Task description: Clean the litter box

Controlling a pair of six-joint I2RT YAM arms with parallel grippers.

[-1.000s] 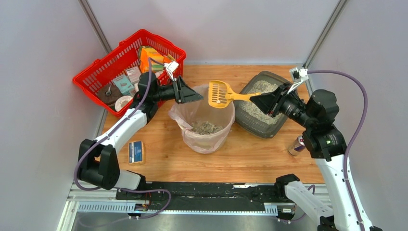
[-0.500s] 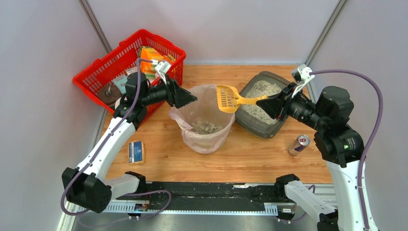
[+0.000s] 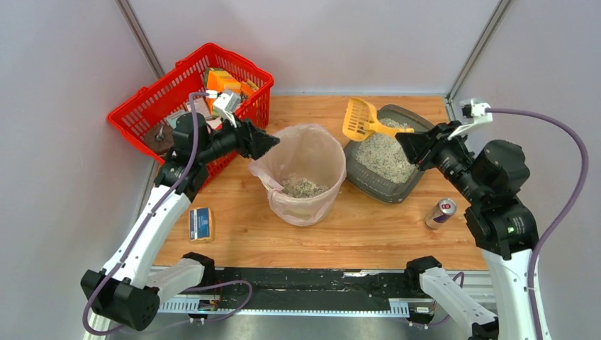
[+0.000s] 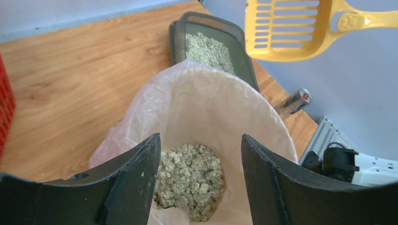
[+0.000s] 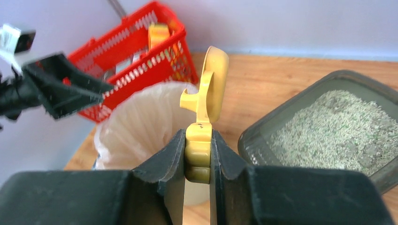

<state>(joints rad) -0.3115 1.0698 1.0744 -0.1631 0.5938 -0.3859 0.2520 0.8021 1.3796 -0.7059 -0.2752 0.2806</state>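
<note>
The dark grey litter box (image 3: 388, 185) with pale gravelly litter sits at the right of the table; it also shows in the left wrist view (image 4: 178, 35) and the right wrist view (image 5: 263, 129). My right gripper (image 3: 411, 142) is shut on the handle of a yellow slotted scoop (image 3: 360, 117), held in the air over the box's left rim; the scoop (image 5: 212, 84) stands on edge in the right wrist view and looks empty (image 4: 286, 28). My left gripper (image 3: 264, 144) is open and empty beside the left rim of the bagged beige bin (image 3: 322, 205), which holds clumps (image 4: 190, 173).
A red mesh basket (image 3: 142, 106) with packages stands at the back left. A small blue box (image 3: 200, 223) lies at the front left. A drink can (image 3: 440, 212) stands near the litter box's front right corner.
My right gripper has carried the scoop from over the bin back to the right, above the litter box. My left gripper has drawn back a little to the left from the bin.
</note>
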